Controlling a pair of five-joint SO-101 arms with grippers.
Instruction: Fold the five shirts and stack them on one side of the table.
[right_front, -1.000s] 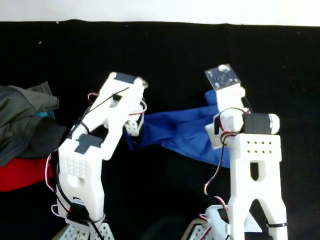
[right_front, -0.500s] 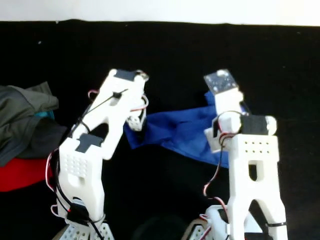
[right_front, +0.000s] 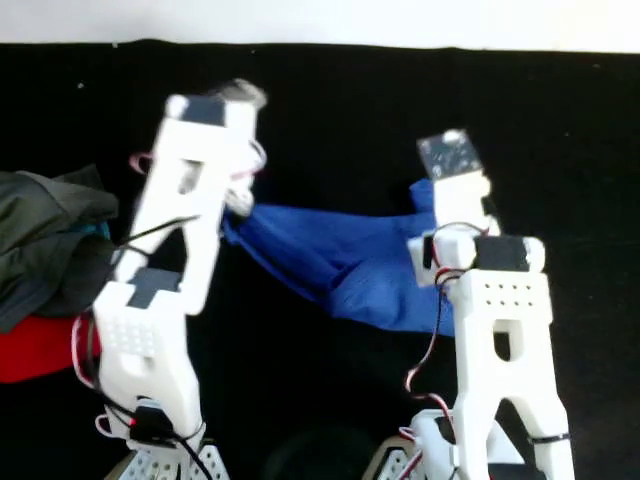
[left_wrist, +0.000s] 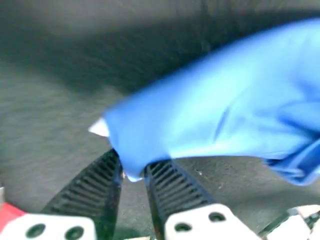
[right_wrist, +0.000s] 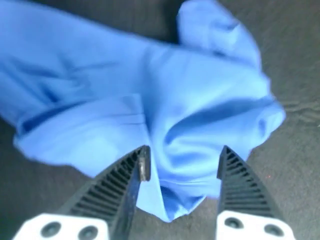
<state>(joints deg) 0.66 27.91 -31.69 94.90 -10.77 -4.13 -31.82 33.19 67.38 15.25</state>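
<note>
Here, black table (right_front: 350, 100), white strip (right_front: 320, 20) behind.

The high view looks steeply down from behind the 2 arms across the black counter (right_front: 360, 100). The left wrist view looks close past the left gripper (left_wrist: 131, 162), the right past the right gripper (right_wrist: 184, 151); all 3 share the blue shirt (right_front: 330, 260).
</note>
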